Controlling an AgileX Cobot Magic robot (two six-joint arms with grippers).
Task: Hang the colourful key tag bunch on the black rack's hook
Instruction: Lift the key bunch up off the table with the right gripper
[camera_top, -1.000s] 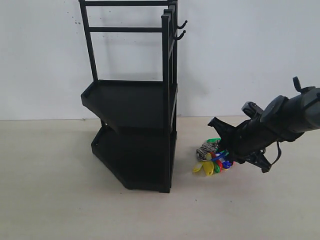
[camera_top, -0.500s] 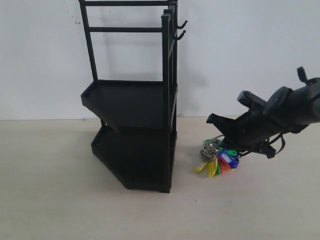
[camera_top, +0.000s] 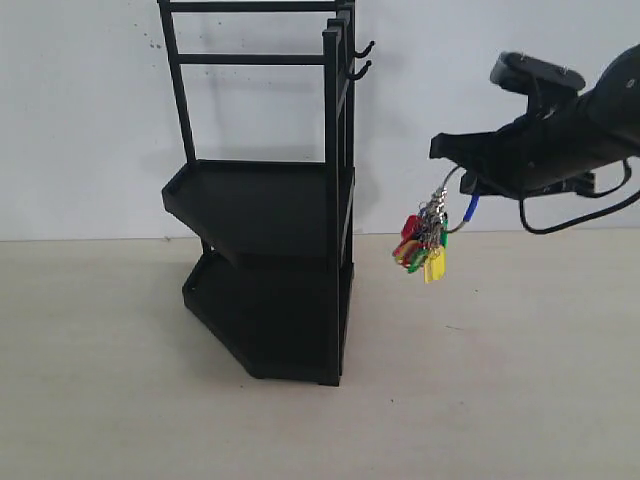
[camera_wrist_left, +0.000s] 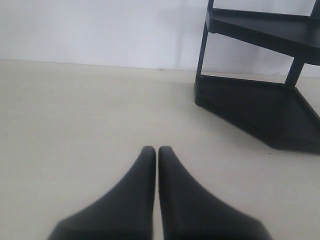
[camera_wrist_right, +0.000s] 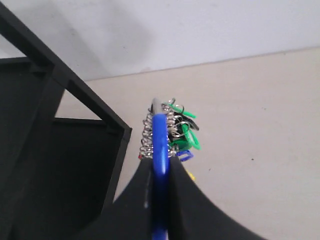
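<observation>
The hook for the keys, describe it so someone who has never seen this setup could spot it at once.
Start with the tall black rack against the white wall. Near the top of its upright post, on the side facing the dangling key bunch, two small curved hooks stick out. The one you want is the lower hook, just beneath the upper hook.

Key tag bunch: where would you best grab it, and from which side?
The blue-sleeved ring, from the side away from the rack: it looks rigid while the tags dangle loose, and its bare arc would then face the hook.
</observation>
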